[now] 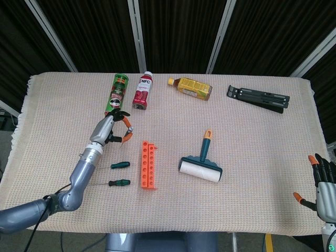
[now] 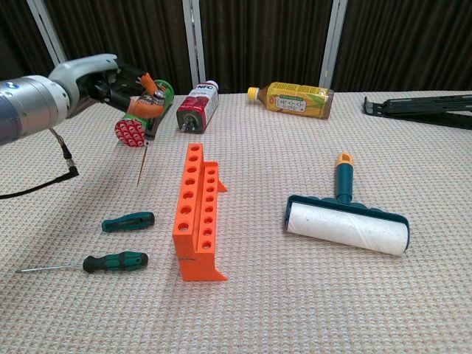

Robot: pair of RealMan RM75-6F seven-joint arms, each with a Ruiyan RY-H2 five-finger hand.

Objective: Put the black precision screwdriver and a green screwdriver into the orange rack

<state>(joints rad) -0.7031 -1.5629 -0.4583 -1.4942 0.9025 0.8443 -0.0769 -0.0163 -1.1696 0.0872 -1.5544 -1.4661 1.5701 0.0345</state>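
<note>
My left hand (image 2: pixel 103 82) (image 1: pixel 109 129) is raised above the table left of the orange rack (image 2: pixel 198 210) (image 1: pixel 148 165). It pinches the black precision screwdriver (image 2: pixel 143 161), whose thin shaft hangs tip down, clear of the cloth. Two green screwdrivers lie flat left of the rack: a short one (image 2: pixel 128 220) (image 1: pixel 120 165) and a longer one (image 2: pixel 116 262) (image 1: pixel 119 182) nearer the front. The rack's holes look empty. At the table's front right corner my right hand (image 1: pixel 324 191) holds nothing, its fingers apart.
A green Pringles can (image 1: pixel 117 94) lies just behind the left hand, beside a red bottle (image 1: pixel 143 91). A yellow bottle (image 1: pixel 192 88) and a black folding stand (image 1: pixel 259 98) lie at the back. A lint roller (image 1: pixel 201 165) sits right of the rack.
</note>
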